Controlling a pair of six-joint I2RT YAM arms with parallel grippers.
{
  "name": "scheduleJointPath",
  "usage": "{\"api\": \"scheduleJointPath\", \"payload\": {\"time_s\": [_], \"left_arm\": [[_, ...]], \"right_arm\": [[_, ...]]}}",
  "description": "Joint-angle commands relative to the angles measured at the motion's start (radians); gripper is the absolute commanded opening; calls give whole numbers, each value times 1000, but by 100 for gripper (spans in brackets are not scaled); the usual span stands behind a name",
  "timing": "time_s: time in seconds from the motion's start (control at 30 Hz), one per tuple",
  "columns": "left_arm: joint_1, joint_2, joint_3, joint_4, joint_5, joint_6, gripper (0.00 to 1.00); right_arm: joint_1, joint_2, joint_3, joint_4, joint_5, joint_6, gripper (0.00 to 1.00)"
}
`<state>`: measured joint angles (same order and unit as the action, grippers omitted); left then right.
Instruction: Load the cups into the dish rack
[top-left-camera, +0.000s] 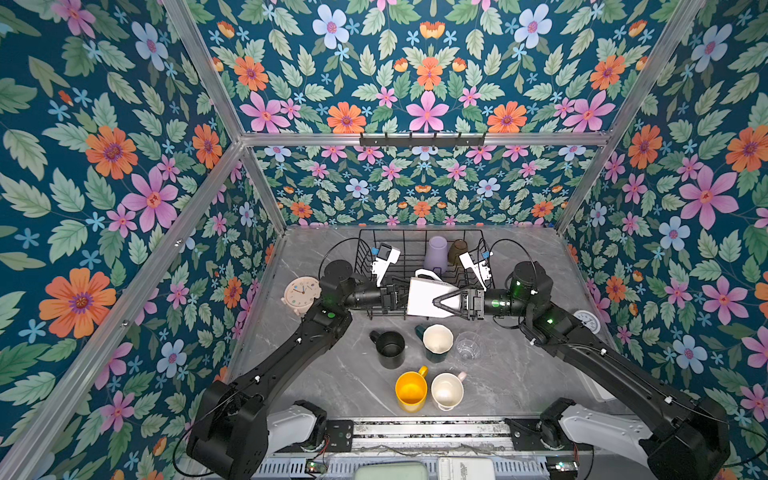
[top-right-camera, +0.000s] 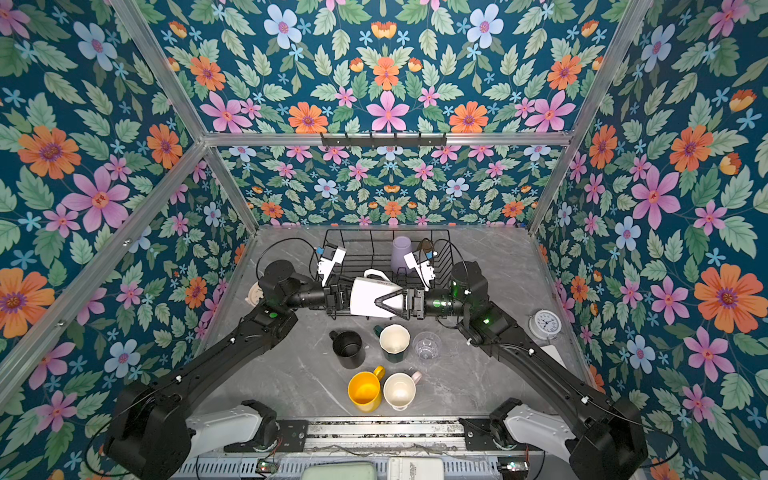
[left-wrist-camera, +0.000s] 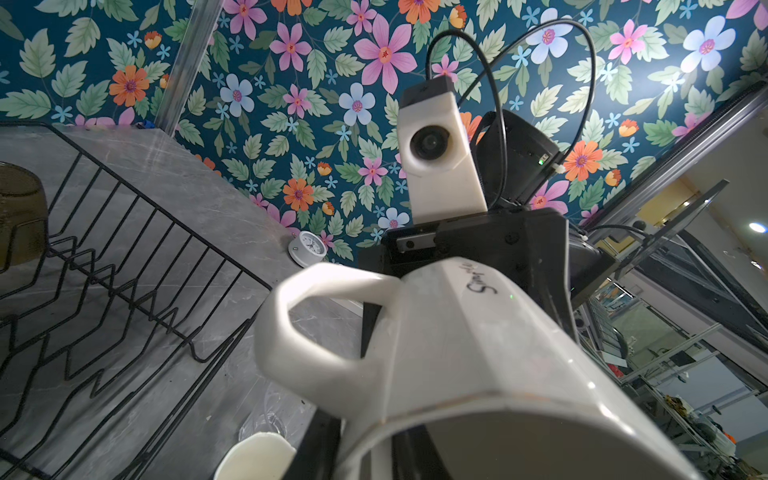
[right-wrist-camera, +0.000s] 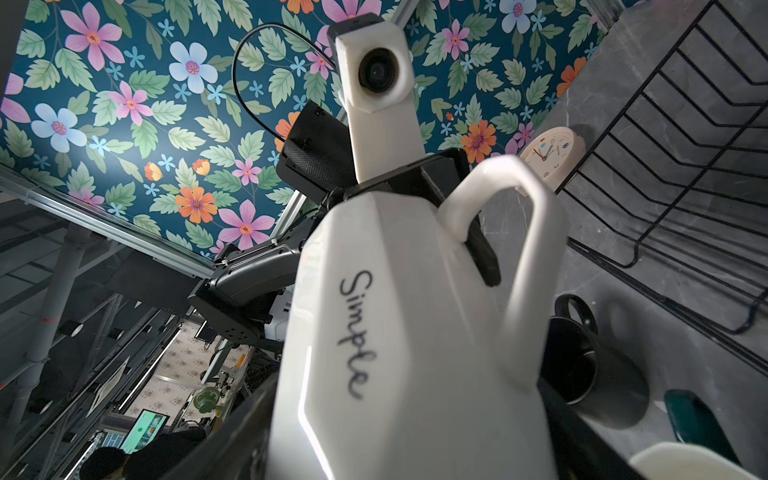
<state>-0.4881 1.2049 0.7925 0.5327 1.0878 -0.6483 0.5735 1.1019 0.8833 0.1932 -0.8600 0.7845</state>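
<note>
Standing at the left edge of the grey marble table (top-left-camera: 324, 374) is a round pale-pink clock (top-left-camera: 301, 293). Just right of it, the left fingers (right-wrist-camera: 484, 253) are reaching to the open mouth of a faceted white ceramic mug (top-left-camera: 422, 297). One black finger is lying along the wall under the handle, though I cannot tell whether they are pinching it or only touching.

The mug is hanging on its side, off the table, across the near edge of the black wire dish rack (top-left-camera: 365, 253) in both top views. The right fingers (top-left-camera: 446, 300) are clasping its base end, spread wide around the body.

Inside the rack a lilac plastic tumbler (top-left-camera: 436, 254) and an olive-brown tumbler (top-left-camera: 457, 249) are standing side by side.

On the table nearer the arms are sitting:
- a black mug (top-left-camera: 390, 348)
- a dark-green mug with white inside (top-left-camera: 437, 341)
- a clear glass (top-left-camera: 467, 345)
- in front of those, a yellow mug (top-left-camera: 411, 390) and a pale-pink mug (top-left-camera: 447, 390)

A round white clock (top-left-camera: 588, 320) is sitting far right.
</note>
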Motion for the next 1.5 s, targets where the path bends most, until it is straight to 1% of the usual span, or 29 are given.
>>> {"api": "scheduleJointPath", "payload": {"time_s": [0.0, 0.17, 0.27, 0.43, 0.57, 0.67, 0.8, 0.93, 1.13, 1.33, 1.47], "left_arm": [[-2, -11, 13, 2, 6, 37, 32], [-2, -19, 17, -19, -2, 51, 42], [-2, -21, 16, -23, -5, 53, 43], [-2, -24, 16, -22, -6, 54, 34], [-2, -28, 16, -18, -8, 51, 17], [-2, -34, 11, 17, -1, 28, 11], [-1, -41, 2, 89, 11, -21, 0], [-1, -48, -3, 136, 18, -52, 0], [-1, -54, -7, 142, 20, -61, 0], [-1, -53, -15, 212, 26, -110, 0], [-1, -55, -16, 223, 24, -119, 0]], "right_arm": [[-2, -7, 9, 5, 50, -13, 0], [-1, -14, 10, 0, 56, -14, 0], [-1, -18, 11, -1, 64, -14, 0], [-1, -7, 13, -1, 63, -12, 0], [-2, 2, 10, 8, 61, -7, 0], [-2, 12, 9, 22, 52, 3, 0], [-1, 35, 8, 51, 38, 19, 0], [0, 51, 7, 70, 32, 28, 0], [3, 66, 7, 103, 24, 49, 0], [9, 77, 4, 121, 18, 57, 0], [8, 76, -1, 133, 18, 64, 0]]}}
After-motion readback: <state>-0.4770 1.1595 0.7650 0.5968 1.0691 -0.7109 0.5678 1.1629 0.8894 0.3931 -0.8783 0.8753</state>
